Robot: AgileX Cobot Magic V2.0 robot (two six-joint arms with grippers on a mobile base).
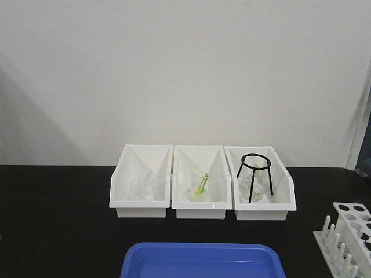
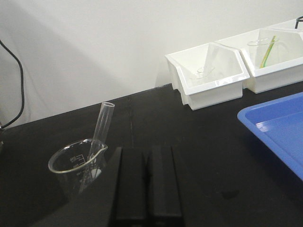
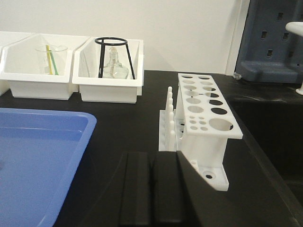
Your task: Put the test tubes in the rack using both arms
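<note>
Tube (image 2: 102, 127): one seen, clear glass, standing tilted in a beaker (image 2: 71, 165) on the black counter (image 2: 199, 142), at the left of the scene. Mouth up, upper part leaning out past the beaker's spout, foot down inside.

Rack (image 3: 204, 113): far right on the counter, pegs along its left side. All holes seen are empty.

Left hand (image 2: 147, 152): fingers pressed together, nothing between them. It sits low, just right of the beaker and not touching it.

Right hand (image 3: 152, 157): likewise clenched and empty, near the rack's close end.

Between the two lie a blue tray (image 3: 42, 142) and, at the far edge, three white bins (image 1: 141, 185) with other glassware.

Handling, as judged:
- Light, stiff and thin-walled, so it will crack under a hard pinch or a knock on the beaker rim.
- Smooth glass is likely slippery, and a round body may roll in flat fingers.
- Best hold is on the exposed upper length, below the mouth and above the rim, fingers square across the axis.
- Draw it out along its own lean to avoid tipping the beaker.
- No transfer has begun, and the left hand must open first.
</note>
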